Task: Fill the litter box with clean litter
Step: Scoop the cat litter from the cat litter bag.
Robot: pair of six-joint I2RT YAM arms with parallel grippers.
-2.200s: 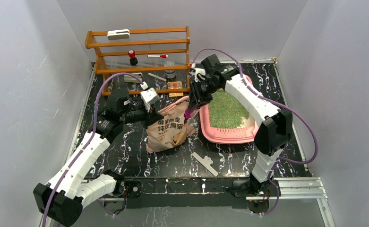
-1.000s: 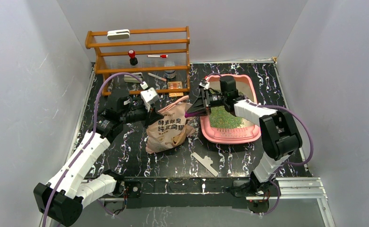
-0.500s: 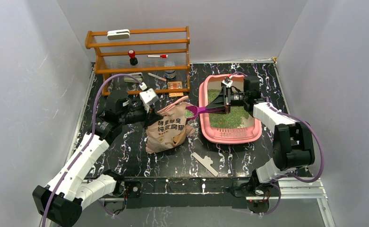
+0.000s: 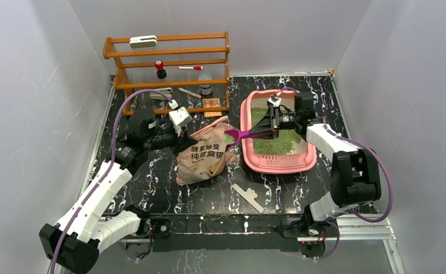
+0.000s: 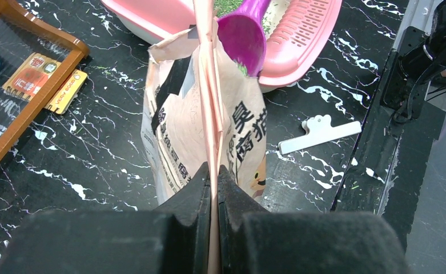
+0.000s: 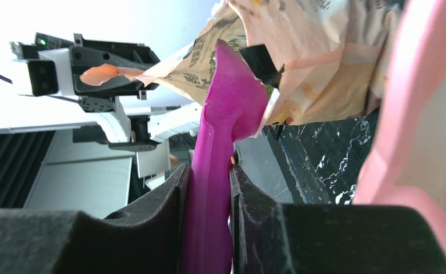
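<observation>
The pink litter box [image 4: 278, 166] sits at the right of the table, with green clean litter [image 4: 278, 144] covering part of its floor. My right gripper [image 4: 273, 131] hovers over the box, shut on the handle of a purple scoop [image 4: 238, 135]. The scoop lies level, its bowl at the mouth of the beige cat-printed bag [image 4: 202, 157]. My left gripper [image 4: 181, 140] is shut on the bag's top edge and holds it up. In the left wrist view the gripper [image 5: 213, 171] pinches the bag [image 5: 175, 131], and the scoop bowl [image 5: 243, 34] shows a few green granules. In the right wrist view the gripper [image 6: 209, 177] clamps the scoop [image 6: 226, 108].
A wooden shelf rack [image 4: 169, 64] with small items stands at the back left, close behind the bag. A white clip [image 4: 248, 197] lies on the black marbled table in front of the bag. Grey walls enclose the table on three sides.
My right arm has swung right over the litter box, bringing the scoop from steeply tilted to level with its bowl at the bag mouth. The left arm and bag have not moved.
</observation>
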